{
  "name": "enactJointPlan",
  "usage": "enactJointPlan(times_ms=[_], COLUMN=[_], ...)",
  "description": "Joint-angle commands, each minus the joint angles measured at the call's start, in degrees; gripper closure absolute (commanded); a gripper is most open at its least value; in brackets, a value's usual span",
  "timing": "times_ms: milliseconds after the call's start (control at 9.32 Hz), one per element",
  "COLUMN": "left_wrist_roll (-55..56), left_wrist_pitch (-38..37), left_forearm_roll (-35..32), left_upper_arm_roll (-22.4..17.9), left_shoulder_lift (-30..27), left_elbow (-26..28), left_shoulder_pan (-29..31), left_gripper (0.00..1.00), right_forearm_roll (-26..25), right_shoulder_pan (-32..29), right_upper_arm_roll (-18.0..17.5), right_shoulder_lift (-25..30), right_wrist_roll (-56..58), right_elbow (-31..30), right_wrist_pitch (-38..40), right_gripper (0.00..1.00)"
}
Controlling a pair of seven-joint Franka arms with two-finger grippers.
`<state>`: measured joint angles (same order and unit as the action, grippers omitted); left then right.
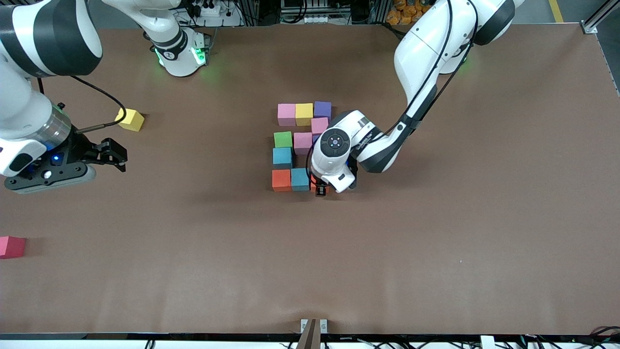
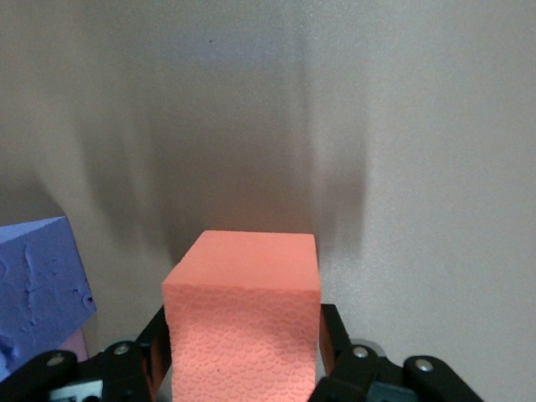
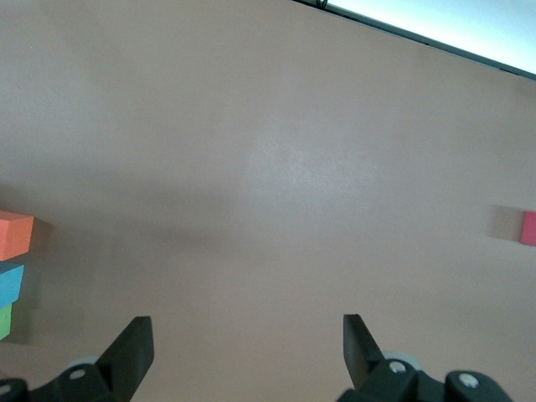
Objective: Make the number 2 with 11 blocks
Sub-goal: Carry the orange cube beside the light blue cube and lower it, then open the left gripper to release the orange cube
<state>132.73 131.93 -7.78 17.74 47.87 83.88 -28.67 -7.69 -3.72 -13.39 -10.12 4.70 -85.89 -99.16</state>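
Foam cubes, matte, with a fine pebbled skin and square edges, sit on a brown table.

Count in the number 2, mid-table, cubes touching:
- Pink: three, the first in the row farthest from the front camera.
- Yellow: one.
- Purple: one in plain sight.
- Green: one.
- Light blue: two, one of them just below the green.
- Orange: two. One is at the nearest row's end toward the right arm. The other orange cube closes that row at the left arm's end.

Strays, toward the right arm's end:
- One loose yellow cube, turned askew.
- One red cube, at the edge of the front camera's view.

The left gripper is down over the last orange cube, which rests on the table. I cannot tell whether it pinches the cube. A purple face shows close beside the cube.

The right gripper waits spread wide and holds nothing. It is over bare table, well apart from the digit.
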Motion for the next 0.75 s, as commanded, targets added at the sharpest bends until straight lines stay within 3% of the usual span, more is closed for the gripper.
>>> enactJointPlan(times_ms=[0,644], left_wrist_roll=[0.9,0.7], left_wrist_pitch=[-1.8,-5.3], left_forearm_roll=[-1.3,-1.4], left_upper_arm_roll=[-0.5,-0.3], left_shoulder_lift=[-0.2,-2.5], left_elbow=[-1.2,-1.2], left_shoulder_pan=[-0.7,-0.4], left_gripper=[0.26,0.26], right_forearm_roll=[-0.8,-0.8], right_shoulder_pan=[-0.6,-0.3], right_upper_arm_roll=[-0.8,-0.8], right_shoulder_lift=[-1.3,-1.4], right_wrist_roll=[-0.2,-0.4], right_elbow=[1.6,1.6], right_wrist_pitch=[0.7,0.7], right_gripper=[0.0,0.0])
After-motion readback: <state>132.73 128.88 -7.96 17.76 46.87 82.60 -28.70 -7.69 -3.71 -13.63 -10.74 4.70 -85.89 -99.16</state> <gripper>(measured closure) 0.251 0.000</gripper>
